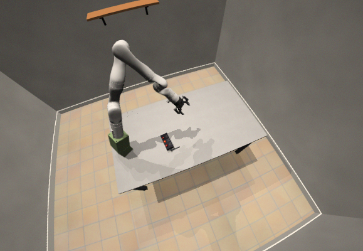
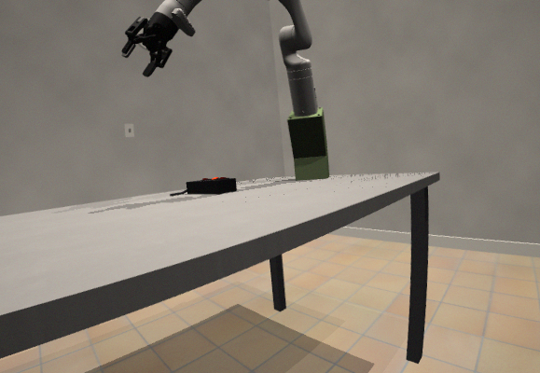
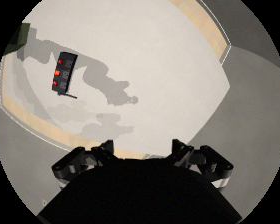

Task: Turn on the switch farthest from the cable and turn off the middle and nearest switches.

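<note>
The black power strip point(image 1: 170, 142) point(image 2: 211, 186) point(image 3: 67, 73) lies flat on the table, its red switches facing up. Its cable point(image 1: 176, 147) point(image 2: 177, 192) point(image 3: 71, 95) leaves one end. The middle switch point(image 1: 164, 141) point(image 3: 57, 73) looks bright orange, as if lit. The switch farthest from the cable point(image 1: 163, 138) point(image 3: 60, 62) and the switch nearest it point(image 1: 166, 145) point(image 3: 55, 83) look darker red. The tilt of each switch is too small to tell. My gripper point(image 1: 185, 107) point(image 2: 136, 64) point(image 3: 142, 146) is open and empty, high above the table and well away from the strip.
The table point(image 1: 219, 110) point(image 2: 111, 247) point(image 3: 166, 75) carries the arm's green base block point(image 1: 119, 144) point(image 2: 308, 140) point(image 3: 18, 39) near one end, close to the strip. Arm shadows fall beside the strip. An orange shelf point(image 1: 123, 9) hangs on the wall behind the arm.
</note>
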{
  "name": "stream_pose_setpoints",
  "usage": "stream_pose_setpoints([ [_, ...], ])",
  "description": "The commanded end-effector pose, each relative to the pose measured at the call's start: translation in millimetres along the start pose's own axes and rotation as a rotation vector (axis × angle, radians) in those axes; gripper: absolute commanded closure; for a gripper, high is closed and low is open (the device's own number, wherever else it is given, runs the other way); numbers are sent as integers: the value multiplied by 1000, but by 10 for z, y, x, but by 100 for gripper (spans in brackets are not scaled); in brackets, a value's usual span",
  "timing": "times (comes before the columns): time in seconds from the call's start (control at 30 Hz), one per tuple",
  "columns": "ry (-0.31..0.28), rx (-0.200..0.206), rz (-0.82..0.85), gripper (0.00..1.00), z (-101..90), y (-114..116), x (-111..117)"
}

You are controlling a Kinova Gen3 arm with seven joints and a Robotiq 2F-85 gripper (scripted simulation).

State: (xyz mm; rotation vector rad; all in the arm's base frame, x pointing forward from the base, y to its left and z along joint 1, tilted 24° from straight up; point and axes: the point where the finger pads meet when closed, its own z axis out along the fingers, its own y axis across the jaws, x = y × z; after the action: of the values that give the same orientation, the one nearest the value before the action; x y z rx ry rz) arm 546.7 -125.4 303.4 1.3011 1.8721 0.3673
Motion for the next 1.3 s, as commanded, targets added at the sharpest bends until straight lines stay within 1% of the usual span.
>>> stream_pose_setpoints([
  [0.0,-5,2,5,0,-6,-15,-43],
  [0.5,-5,2,5,0,-6,-15,-43],
  [0.53,19,27,51,0,104,-184,2],
  [1.27,19,27,51,0,104,-184,2],
])
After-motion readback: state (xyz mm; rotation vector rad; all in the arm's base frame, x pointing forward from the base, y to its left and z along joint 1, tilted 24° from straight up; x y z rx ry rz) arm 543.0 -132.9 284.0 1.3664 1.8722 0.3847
